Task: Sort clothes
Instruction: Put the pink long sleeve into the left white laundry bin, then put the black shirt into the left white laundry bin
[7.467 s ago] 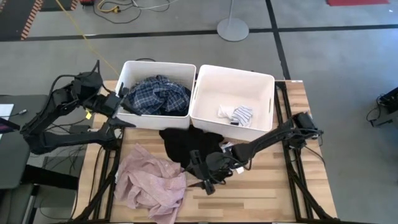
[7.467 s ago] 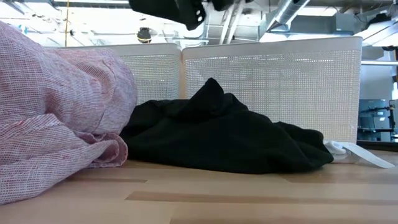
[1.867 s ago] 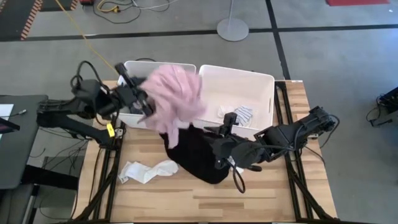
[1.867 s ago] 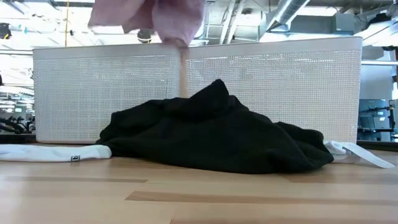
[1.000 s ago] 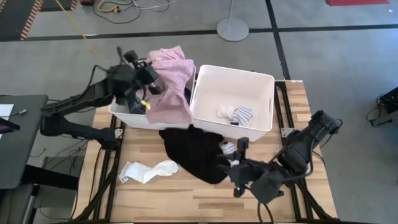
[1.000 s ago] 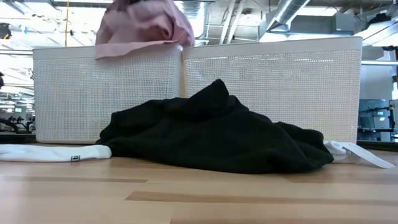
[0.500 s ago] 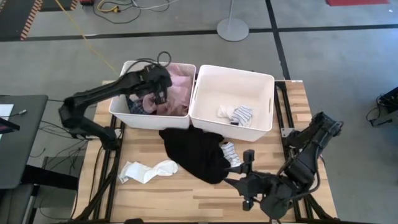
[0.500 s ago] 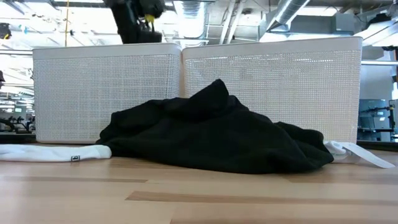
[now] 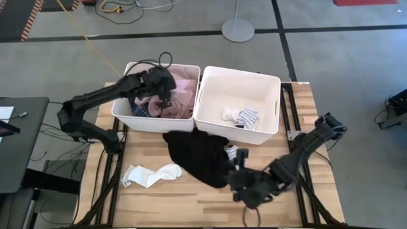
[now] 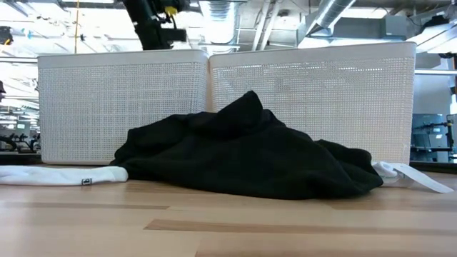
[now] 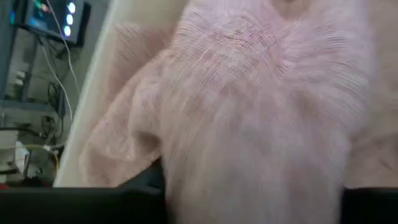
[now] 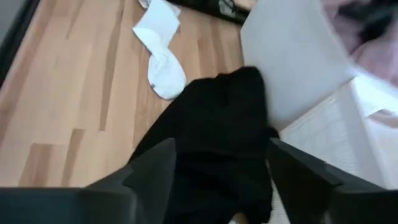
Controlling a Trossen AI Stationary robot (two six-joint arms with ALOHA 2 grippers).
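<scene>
1. Left hand [image 9: 166, 95] down inside the left white plastic bin [image 9: 121, 109], right at the dusty-pink woven garment [image 9: 183, 89]; pink cloth filling the left wrist view, fingers slightly apart.
2. Dusty-pink garment heaped in that left bin on top of a blue-white plaid shirt [image 9: 138, 108], only a corner of plaid showing.
3. Right hand [image 9: 245, 189] high over the wooden counter [image 9: 210, 200], just beside the near edge of the crumpled black soft garment [image 9: 200, 158]; fingers spread wide and empty in the right wrist view, black cloth [image 12: 217, 134] lying between and ahead of them.
4. Black garment on the counter, its far edge touching the front walls of both bins; a small striped sock [image 9: 234, 152] tucked at its right edge, a white sock [image 9: 151, 174] lying flat to its left, apart from it.
5. More small white and striped socks [image 9: 241, 117] already in the right white plastic bin [image 9: 270, 105].
6. Handling, as a judgement: black cloth light, limp, non-fragile, prone to drape and trail; best pinched at the raised fold near the middle [image 10: 246, 103], lifted high enough for the tail to clear the bin rim.
7. Room: bare counter in front and to the right of the black garment; bin walls close behind it; left arm occupying the left bin, so likely crowding there.
</scene>
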